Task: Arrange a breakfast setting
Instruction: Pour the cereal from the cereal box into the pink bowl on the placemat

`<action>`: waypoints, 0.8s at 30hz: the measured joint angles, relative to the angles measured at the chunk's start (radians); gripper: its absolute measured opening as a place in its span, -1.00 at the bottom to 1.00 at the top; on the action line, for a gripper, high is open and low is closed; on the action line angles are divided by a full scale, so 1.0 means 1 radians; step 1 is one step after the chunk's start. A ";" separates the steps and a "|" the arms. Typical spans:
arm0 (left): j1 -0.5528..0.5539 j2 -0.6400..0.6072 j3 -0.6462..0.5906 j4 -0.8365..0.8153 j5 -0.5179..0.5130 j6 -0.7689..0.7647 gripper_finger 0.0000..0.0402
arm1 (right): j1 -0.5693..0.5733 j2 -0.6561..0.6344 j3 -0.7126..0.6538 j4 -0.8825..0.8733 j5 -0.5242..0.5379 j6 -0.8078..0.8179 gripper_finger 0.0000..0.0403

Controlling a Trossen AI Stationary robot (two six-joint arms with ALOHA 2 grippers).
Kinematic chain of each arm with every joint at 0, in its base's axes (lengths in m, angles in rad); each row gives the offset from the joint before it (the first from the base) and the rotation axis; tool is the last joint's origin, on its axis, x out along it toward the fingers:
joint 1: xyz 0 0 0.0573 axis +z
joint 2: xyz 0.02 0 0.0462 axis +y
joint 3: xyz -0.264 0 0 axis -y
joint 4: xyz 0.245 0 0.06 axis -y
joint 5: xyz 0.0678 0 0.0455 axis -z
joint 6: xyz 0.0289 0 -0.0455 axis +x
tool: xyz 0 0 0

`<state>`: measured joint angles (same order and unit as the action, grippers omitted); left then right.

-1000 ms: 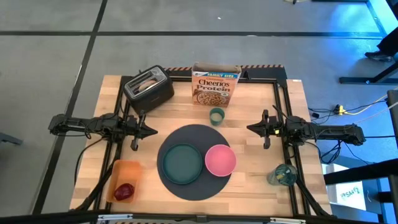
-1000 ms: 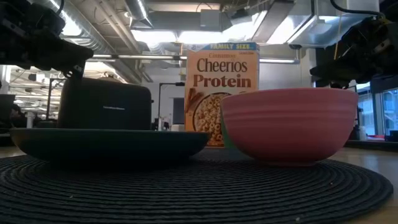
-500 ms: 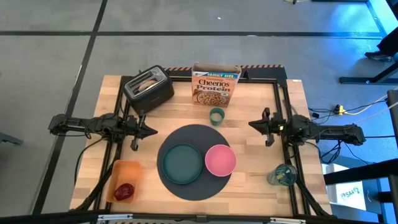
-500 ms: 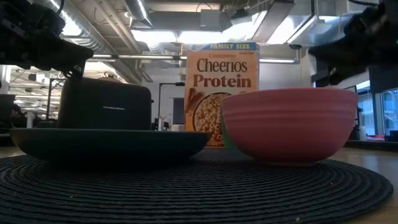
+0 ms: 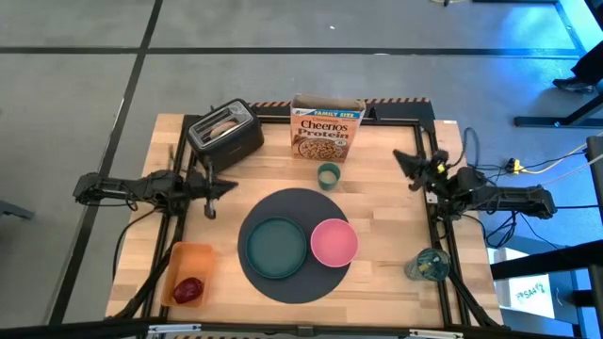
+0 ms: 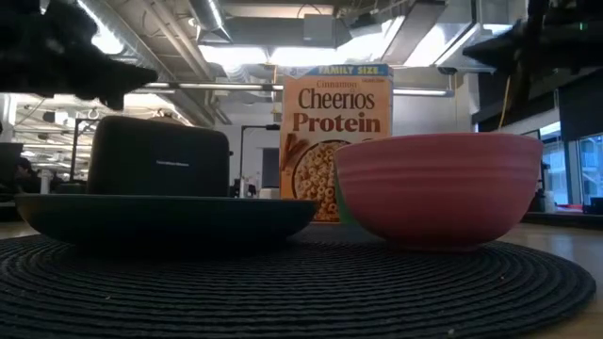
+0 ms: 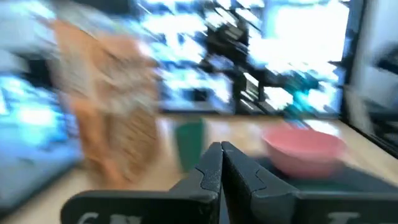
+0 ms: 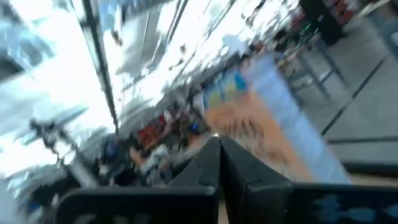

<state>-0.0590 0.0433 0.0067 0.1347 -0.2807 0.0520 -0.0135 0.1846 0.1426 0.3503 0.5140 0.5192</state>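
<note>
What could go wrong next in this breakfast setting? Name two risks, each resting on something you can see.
1. The pink bowl sits beside the teal plate, near the edge of the dark grey mat; a careless nudge might push it off.
2. The small green cup stands close to the cereal box; the shut left gripper or right gripper, reaching for it, might topple the box.

The high camera looks down at a slant on the whole wooden tabletop (image 5: 377, 179). The low camera sits at mat level, close to the pink ribbed bowl (image 6: 438, 188), which the high view shares (image 5: 334, 242), facing twelve o'clock.
</note>
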 joint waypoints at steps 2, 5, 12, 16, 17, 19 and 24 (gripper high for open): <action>0.000 0.000 0.000 0.051 -0.054 0.010 -1.00 | 0.000 0.018 0.038 0.005 0.042 0.000 -1.00; 0.000 0.000 0.000 0.100 -0.100 0.010 -1.00 | 0.000 0.064 0.087 0.001 0.069 -0.006 -1.00; 0.001 0.001 0.009 0.195 -0.192 -0.271 -1.00 | 0.000 0.179 0.164 0.001 0.069 -0.022 -0.93; 0.001 0.001 0.036 0.197 -0.405 -0.513 -1.00 | 0.000 0.246 0.184 -0.002 0.070 -0.024 -0.77; 0.003 0.004 0.050 0.199 -0.432 -0.534 -1.00 | 0.000 0.259 0.188 -0.001 0.070 -0.025 -0.71; 0.010 0.021 0.086 0.203 -0.452 -0.544 -1.00 | 0.000 0.277 0.193 -0.001 0.070 -0.026 -0.57; 0.049 0.137 0.240 0.200 -0.426 -0.595 -1.00 | 0.000 0.301 0.199 0.000 0.106 -0.029 -0.15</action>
<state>-0.0102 0.1805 0.2466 0.3343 -0.7062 -0.5429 -0.0135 0.4859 0.3420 0.3504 0.6200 0.4900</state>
